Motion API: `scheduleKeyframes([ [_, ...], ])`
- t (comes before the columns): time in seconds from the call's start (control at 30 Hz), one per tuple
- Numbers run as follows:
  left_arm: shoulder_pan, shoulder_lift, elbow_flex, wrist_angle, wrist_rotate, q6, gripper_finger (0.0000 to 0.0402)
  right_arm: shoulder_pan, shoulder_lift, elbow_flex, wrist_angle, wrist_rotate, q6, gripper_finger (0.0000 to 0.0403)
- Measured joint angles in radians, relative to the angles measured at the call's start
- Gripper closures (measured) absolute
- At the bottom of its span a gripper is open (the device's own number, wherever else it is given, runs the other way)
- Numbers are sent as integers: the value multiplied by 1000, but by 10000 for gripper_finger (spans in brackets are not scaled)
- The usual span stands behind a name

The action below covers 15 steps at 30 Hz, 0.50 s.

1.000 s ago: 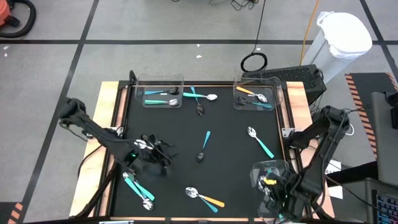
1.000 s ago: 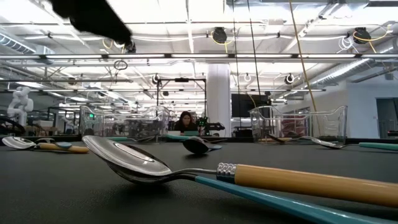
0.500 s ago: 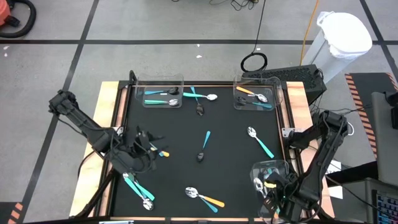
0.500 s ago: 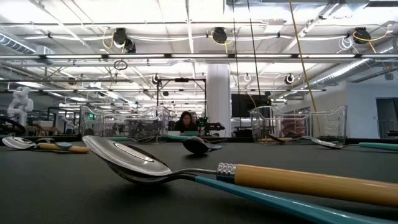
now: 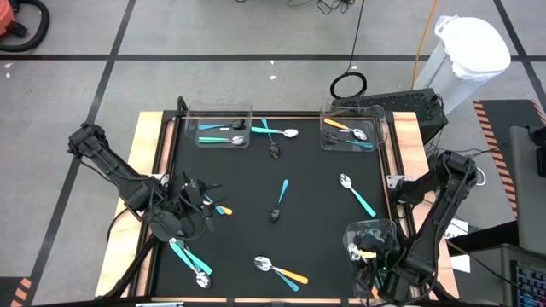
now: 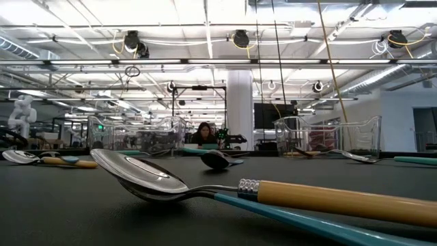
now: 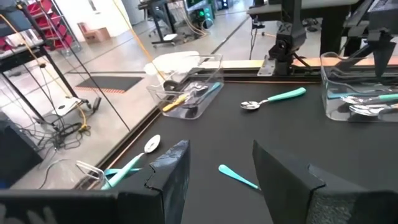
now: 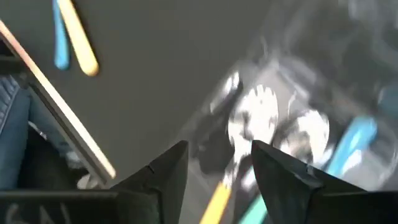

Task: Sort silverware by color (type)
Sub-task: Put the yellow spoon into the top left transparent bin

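Note:
The silverware lies scattered on the black mat: a dark spoon with a teal handle mid-table, a teal-handled spoon to the right, an orange- and teal-handled pair near the front, and two teal ones at the near left. My left gripper hovers open at the mat's left side, beside a short orange-and-blue utensil. My right gripper stands open over the near-right clear bin, which holds spoons with orange and blue handles.
Two more clear bins with utensils stand at the far edge, left and right. A crossed pair of spoons, one silver and one dark, lies between them. The wooden table rim borders the mat.
My left gripper has drawn back toward the table's left edge, uncovering the short orange-and-blue utensil on the mat. My right gripper is still over the near-right bin, where an orange-handled utensil now lies.

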Motion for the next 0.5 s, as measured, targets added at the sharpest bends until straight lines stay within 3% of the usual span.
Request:
scheduleKeyframes([
  [0.2,0,0,0,2,3,-7,222,-46,0,77,18,261,-265,231],
  [0.3,0,1,0,4,3,-8,222,-73,-1,96,129,386,-484,232],
  [0.4,0,11,0,11,4,-8,222,-126,10,96,306,401,-749,232],
  [0.5,0,30,0,33,5,-8,222,-194,49,96,487,347,-970,232],
])
